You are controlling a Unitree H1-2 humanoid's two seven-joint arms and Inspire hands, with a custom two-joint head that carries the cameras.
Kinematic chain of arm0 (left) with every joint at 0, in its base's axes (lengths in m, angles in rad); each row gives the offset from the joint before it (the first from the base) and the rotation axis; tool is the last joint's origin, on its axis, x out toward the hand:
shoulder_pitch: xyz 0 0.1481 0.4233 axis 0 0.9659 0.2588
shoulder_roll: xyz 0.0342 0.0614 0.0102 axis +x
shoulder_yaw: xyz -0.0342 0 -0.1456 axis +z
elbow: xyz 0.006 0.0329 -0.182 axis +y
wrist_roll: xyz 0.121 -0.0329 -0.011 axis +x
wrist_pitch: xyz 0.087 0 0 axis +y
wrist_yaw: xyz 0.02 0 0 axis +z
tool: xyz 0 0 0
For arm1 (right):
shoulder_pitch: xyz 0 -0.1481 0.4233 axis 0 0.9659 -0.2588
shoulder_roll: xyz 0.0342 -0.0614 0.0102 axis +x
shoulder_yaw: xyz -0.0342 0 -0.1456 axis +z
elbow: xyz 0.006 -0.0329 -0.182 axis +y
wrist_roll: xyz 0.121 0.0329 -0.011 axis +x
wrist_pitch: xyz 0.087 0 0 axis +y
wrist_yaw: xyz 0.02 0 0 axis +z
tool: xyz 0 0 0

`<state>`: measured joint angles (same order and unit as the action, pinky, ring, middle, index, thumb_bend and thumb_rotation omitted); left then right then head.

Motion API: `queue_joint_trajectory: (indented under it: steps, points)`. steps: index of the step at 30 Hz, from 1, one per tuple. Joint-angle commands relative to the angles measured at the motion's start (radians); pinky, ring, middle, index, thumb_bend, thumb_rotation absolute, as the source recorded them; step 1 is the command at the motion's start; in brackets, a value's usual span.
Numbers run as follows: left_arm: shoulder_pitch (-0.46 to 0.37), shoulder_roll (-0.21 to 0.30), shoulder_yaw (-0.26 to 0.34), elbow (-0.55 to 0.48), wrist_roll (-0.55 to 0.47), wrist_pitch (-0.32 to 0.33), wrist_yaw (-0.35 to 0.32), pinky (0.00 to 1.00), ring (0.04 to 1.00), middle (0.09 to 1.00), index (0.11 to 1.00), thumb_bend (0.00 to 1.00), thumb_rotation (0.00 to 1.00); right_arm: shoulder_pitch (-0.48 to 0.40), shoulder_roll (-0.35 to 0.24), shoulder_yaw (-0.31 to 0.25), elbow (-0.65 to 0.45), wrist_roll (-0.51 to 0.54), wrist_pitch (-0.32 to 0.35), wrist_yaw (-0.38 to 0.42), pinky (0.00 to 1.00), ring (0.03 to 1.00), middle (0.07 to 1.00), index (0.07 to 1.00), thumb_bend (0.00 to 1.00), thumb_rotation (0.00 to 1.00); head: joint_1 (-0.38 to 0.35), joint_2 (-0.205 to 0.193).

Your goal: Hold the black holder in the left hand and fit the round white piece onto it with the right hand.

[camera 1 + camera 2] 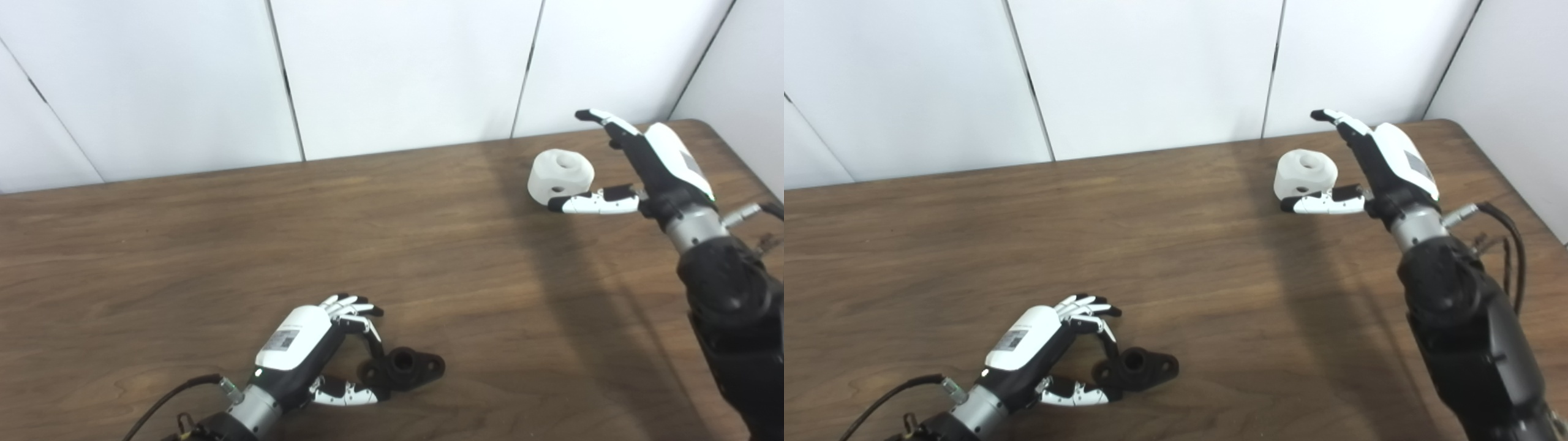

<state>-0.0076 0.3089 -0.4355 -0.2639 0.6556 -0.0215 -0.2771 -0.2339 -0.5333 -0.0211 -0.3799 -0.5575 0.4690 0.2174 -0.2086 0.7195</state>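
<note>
Nearest the viewer, at the bottom left, the robot's left hand (318, 352) reaches in over a dark wood-grain tabletop (184, 245). Its fingers curl down and its thumb lies flat along the wood, both closing in on the near end of the black holder (404, 367). The holder is a small flanged part with a raised socket in the middle, and it lies flat on the tabletop. The fingertips appear to touch it, yet it has not been lifted, so whether the grip is secure cannot be told.

Farther back, on the right side, the right hand (637, 168) is spread wide and holds nothing. Its thumb stretches out just in front of the round white piece (560, 174), and its fingers point up and away behind it. The white piece is a thick ring with a hole on top and a smaller hole in its side, and it stands on the tabletop, well apart from the holder. Beyond the far edge stand plain white wall panels (398, 73).

Two risks stand out. The low, flat holder could slide or pivot away if the left fingers press on only one end. The smooth, rounded white piece could be knocked aside or squirt free if the thumb arrives before the fingers close behind it.
</note>
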Motion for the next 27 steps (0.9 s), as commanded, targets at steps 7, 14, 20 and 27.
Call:
queue_joint_trajectory:
  steps: [7,14,20,27]
  points:
    - [0.034,0.009,-0.014,0.019,-0.001,-0.002,-0.032,0.93,0.908,0.834,0.49,0.51,0.06,-0.173,-0.103,0.08,0.131,-0.128,-0.009,0.07,0.91,0.956,0.895,0.838,0.84,0.34,-0.001,-0.005]
    - [0.037,0.009,-0.011,0.016,-0.006,-0.003,-0.036,0.93,0.905,0.833,0.49,0.51,0.06,-0.257,-0.13,0.119,0.229,-0.154,-0.006,0.133,0.97,0.979,0.905,0.818,0.89,0.35,-0.005,-0.006]
    - [0.036,0.008,-0.01,0.016,-0.002,0.0,-0.037,0.92,0.905,0.832,0.49,0.51,0.06,-0.316,-0.149,0.14,0.29,-0.213,0.0,0.218,0.96,1.0,0.945,0.74,0.92,0.38,-0.005,-0.006]
    - [0.038,0.007,-0.004,0.015,-0.011,-0.005,-0.036,0.92,0.905,0.829,0.49,0.51,0.06,-0.369,-0.183,0.164,0.331,-0.269,0.0,0.321,0.98,1.0,0.987,0.706,0.95,0.37,-0.014,-0.001]
